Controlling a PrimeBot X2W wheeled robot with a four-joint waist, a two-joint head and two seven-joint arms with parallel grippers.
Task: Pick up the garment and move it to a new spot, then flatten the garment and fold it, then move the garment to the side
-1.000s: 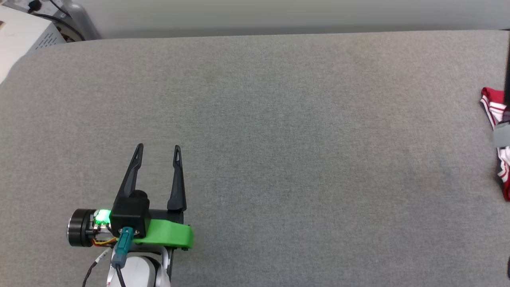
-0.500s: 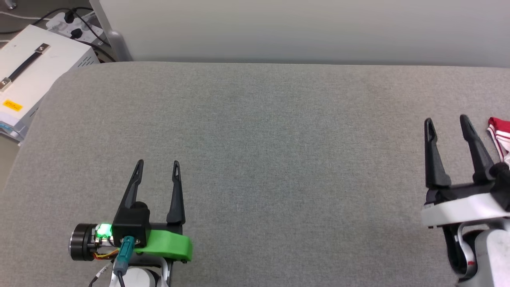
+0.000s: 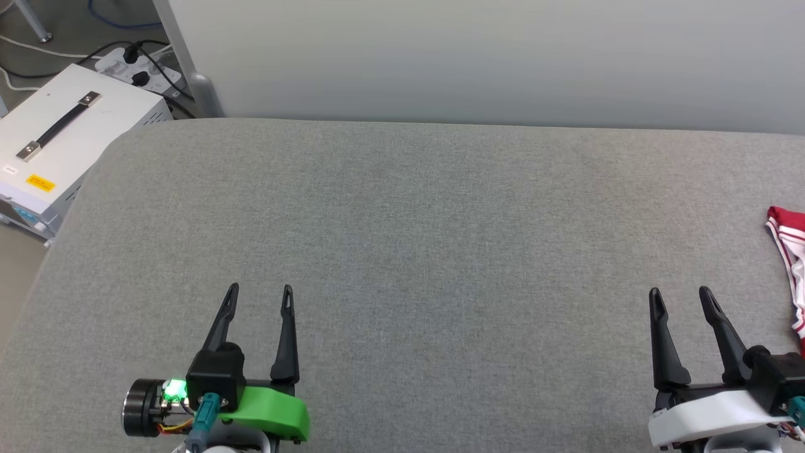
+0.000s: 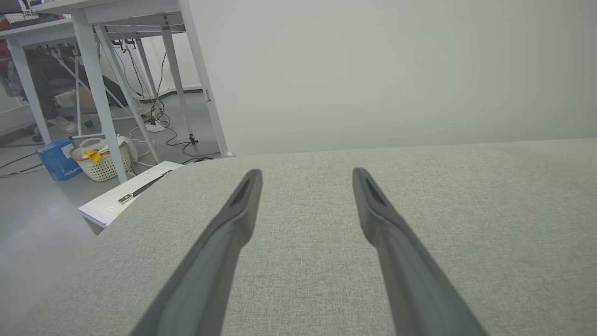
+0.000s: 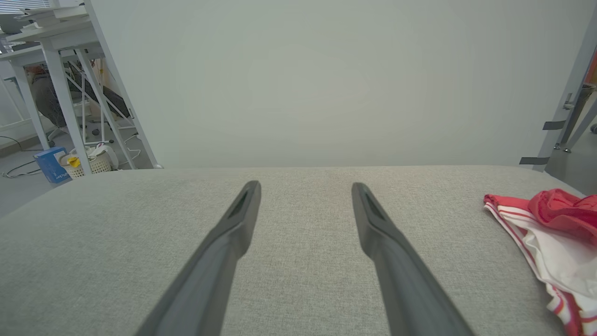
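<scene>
The garment (image 3: 791,251) lies crumpled at the far right edge of the grey table (image 3: 427,220), red with white cloth and red-white striped trim; the right wrist view has the garment (image 5: 555,233) at its right side. My right gripper (image 3: 680,293) hovers open at the lower right, just left of the garment and apart from it. At the lower left my left gripper (image 3: 260,289) is open over bare cloth surface. Both gripper views, the left gripper (image 4: 305,173) and the right gripper (image 5: 304,186), have nothing between the fingers.
A white equipment box (image 3: 66,138) with a black handle stands on the floor off the table's far left corner, with cables and a power strip (image 3: 135,63) behind it. A pale wall (image 3: 478,56) runs along the table's far edge.
The head camera has tilted and turned, shifting the whole picture down and bringing the right gripper into view. The right gripper has drawn back toward the near edge. The garment lies still.
</scene>
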